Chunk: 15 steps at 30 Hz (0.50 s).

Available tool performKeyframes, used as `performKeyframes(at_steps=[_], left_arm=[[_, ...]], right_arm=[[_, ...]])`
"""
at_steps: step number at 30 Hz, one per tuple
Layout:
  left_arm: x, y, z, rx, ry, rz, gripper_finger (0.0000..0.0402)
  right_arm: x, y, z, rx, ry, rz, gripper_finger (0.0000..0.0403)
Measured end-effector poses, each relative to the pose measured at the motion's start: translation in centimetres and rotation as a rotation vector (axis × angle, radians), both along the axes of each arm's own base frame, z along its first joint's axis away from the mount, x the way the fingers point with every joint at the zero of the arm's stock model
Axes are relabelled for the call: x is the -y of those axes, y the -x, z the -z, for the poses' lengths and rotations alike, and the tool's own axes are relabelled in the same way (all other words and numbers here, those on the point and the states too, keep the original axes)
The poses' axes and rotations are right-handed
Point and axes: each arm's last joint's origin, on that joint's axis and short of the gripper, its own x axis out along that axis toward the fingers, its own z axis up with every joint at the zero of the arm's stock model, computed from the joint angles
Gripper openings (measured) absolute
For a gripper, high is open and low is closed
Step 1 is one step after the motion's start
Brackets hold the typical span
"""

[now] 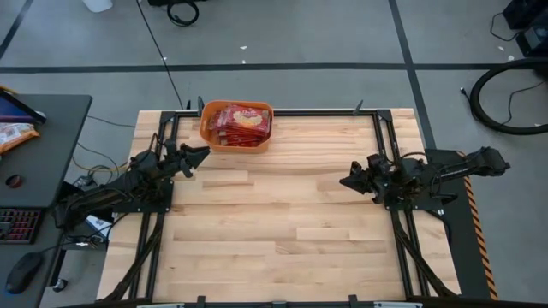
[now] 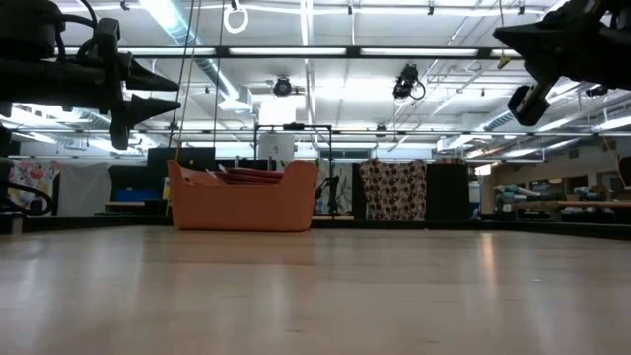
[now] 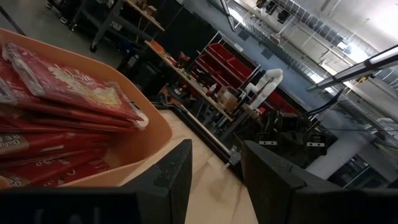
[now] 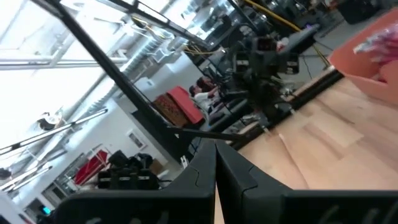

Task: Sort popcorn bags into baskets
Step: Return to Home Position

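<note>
The orange tub (image 1: 236, 127) stands at the table's far edge, left of centre, with several red popcorn bags (image 1: 242, 121) piled inside it. In the low view the tub (image 2: 243, 201) shows bags' edges (image 2: 242, 176) above its rim. My left gripper (image 1: 200, 154) hovers above the table just near-left of the tub, open and empty. Its wrist view shows the stacked bags (image 3: 56, 106) in the tub (image 3: 143, 140) close ahead. My right gripper (image 1: 345, 180) hangs over the table's right part, shut and empty.
Bare wooden table (image 1: 282, 222) spreads between the arms and toward the near edge. A black frame (image 1: 377, 115) runs along the table's sides. A dark desk (image 1: 34, 145) with a keyboard and mouse stands left of the table.
</note>
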Motion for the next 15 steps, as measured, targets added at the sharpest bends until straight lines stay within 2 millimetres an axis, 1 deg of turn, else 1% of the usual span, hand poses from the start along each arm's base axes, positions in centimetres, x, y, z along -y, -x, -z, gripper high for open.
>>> performKeyframes(at_steps=[10, 15], left_arm=[[0.0, 0.0, 0.0, -0.001, -0.001, 0.000, 0.0142], [0.0, 0.0, 0.0, -0.001, -0.002, 0.000, 0.0142]], right_arm=[[0.3, 2.0, 0.0, 0.015, 0.051, 0.018, 0.0008], [0.4, 2.4, 0.6, -0.031, 0.050, 0.015, 0.0012]])
